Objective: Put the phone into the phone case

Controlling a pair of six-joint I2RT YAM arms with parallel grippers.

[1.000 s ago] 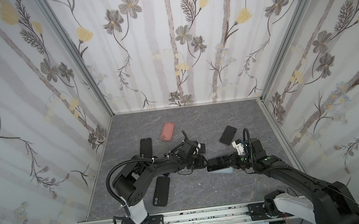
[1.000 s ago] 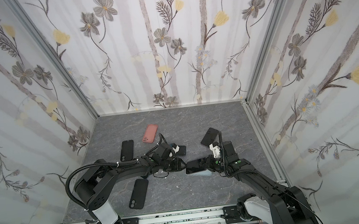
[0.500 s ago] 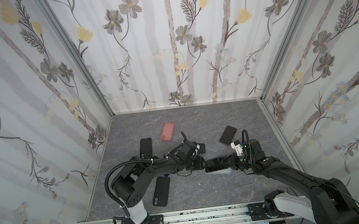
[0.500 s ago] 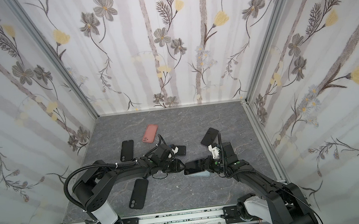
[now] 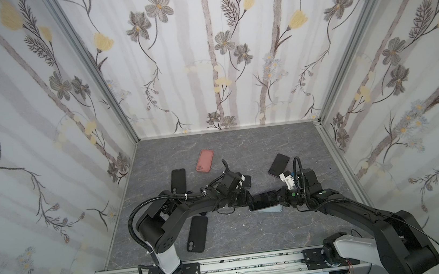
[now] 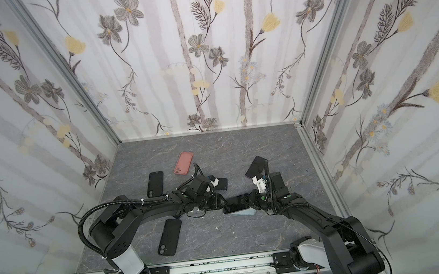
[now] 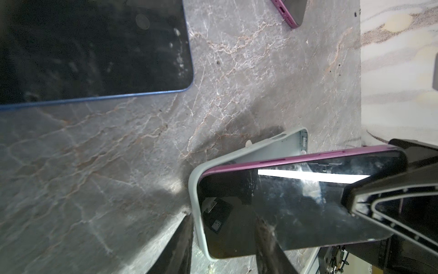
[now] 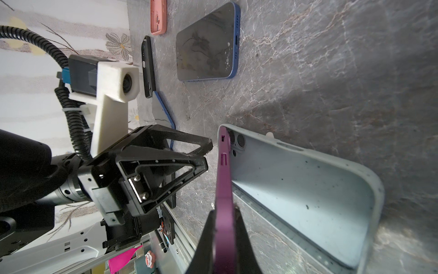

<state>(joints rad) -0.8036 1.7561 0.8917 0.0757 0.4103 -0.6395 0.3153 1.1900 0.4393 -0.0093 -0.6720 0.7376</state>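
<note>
Half done seating phone in case, right claw clamped on it, left claw parted nearby; next, press flat.

Bright even light, soft shadows on the floor, white glare on the phone, nearest fingers blurred

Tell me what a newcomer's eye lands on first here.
The purple phone stands out first: it is pinched in the right gripper and tilted, partly inside the pale blue case, at the front middle of the table. Close beside it, the left gripper hovers with its jaws parted. Farther back, a salmon-pink case is the one bright spot of colour.
</note>
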